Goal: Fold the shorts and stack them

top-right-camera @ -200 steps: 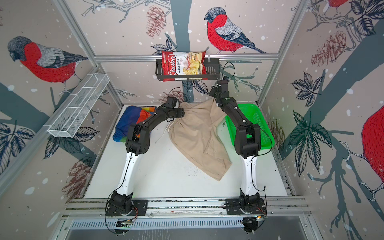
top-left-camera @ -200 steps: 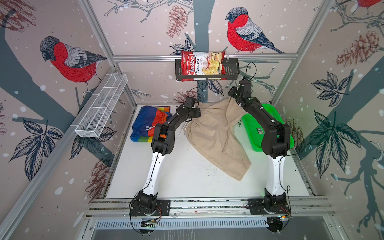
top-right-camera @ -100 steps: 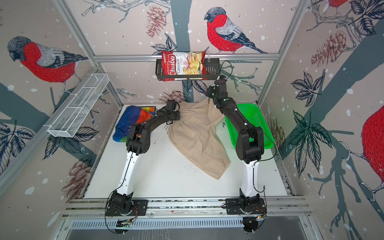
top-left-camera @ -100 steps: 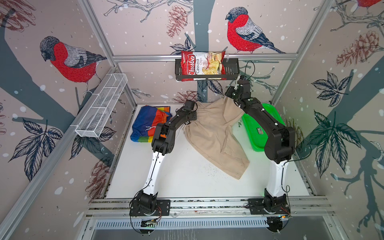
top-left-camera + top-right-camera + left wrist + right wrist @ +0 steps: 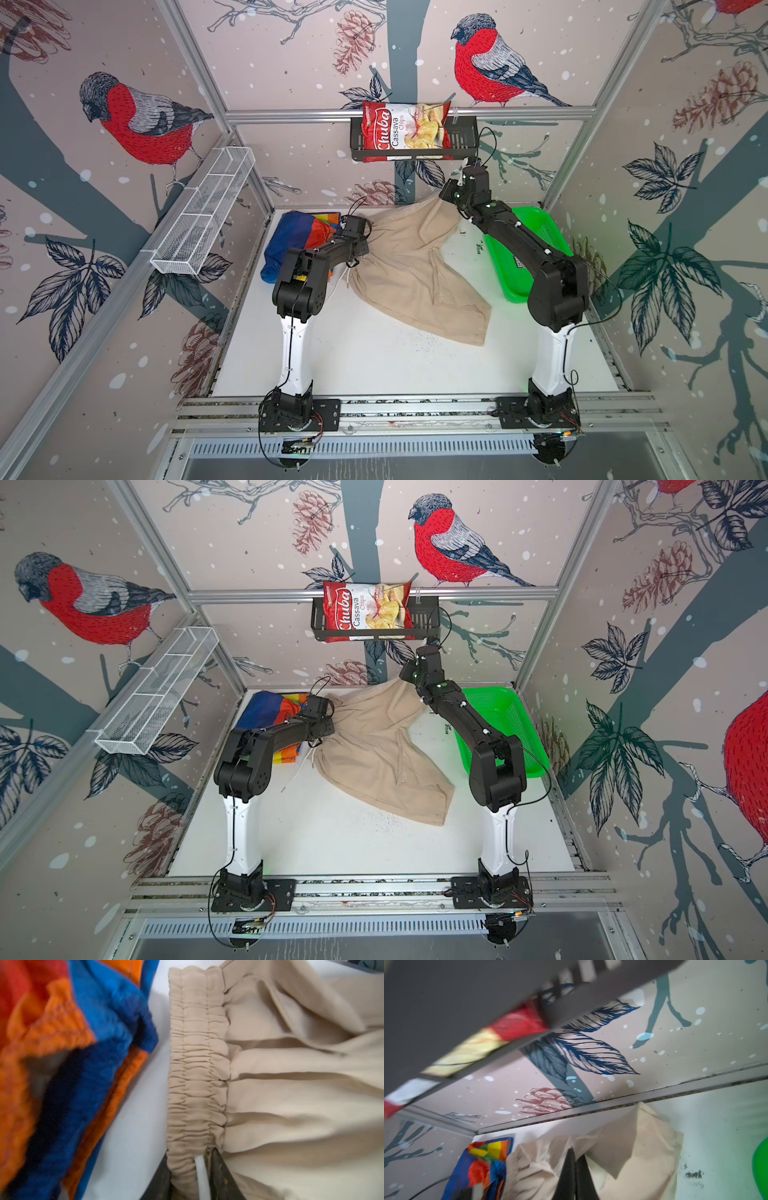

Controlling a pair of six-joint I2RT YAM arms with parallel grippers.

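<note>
The beige shorts lie spread over the back middle of the white table. My left gripper is at their left edge. Its jaws are pressed on the gathered waistband, with the white drawstring between them. My right gripper is shut on a far corner of the same shorts and holds it up near the back wall. The rainbow-striped shorts lie bunched at the back left, just beside the left gripper.
A green mesh basket stands at the back right, under the right arm. Above the right gripper, a black shelf on the back wall holds a chips bag. A white wire basket hangs on the left wall.
The left jaws have closed onto the waistband. The right gripper has moved left and up along the back wall with its corner, and the beige shorts have shifted a little left.
</note>
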